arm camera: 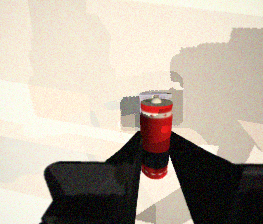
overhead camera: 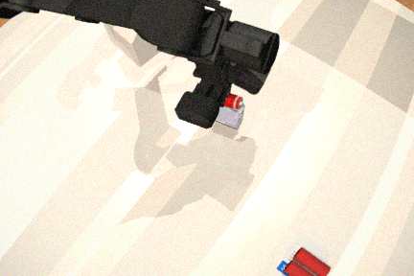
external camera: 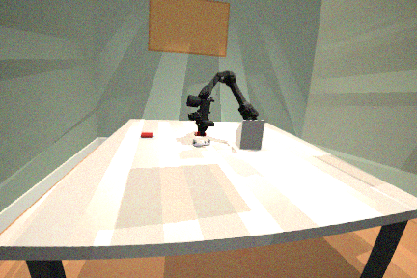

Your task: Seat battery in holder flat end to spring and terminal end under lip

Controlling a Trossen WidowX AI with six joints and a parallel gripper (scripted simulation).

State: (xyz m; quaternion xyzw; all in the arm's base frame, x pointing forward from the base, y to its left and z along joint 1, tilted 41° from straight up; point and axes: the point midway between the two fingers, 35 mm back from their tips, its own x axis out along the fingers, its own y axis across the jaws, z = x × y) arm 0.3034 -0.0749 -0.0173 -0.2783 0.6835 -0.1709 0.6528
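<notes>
The red battery (overhead camera: pixel 233 102) (external camera: pixel 198 134) (arm camera: pixel 156 131) is between the fingers of my gripper (arm camera: pixel 153 135), which is shut on it. Its silver terminal end points away from the gripper in the wrist view. The pale lavender holder (overhead camera: pixel 229 118) (external camera: pixel 201 143) lies on the table. In the top view one end of it shows just below the battery; the gripper hides the rest. In the wrist view only a thin edge of the holder (arm camera: pixel 155 94) shows beyond the terminal. The spring is hidden, and I cannot tell whether battery and holder touch.
A red two-cell pack (overhead camera: pixel 311 262) (external camera: pixel 147 135) with a blue end lies well away from the holder. A grey box (external camera: pixel 252 135) stands on the table (external camera: pixel 183 236) near the arm's base. The arm's shadow falls around the holder.
</notes>
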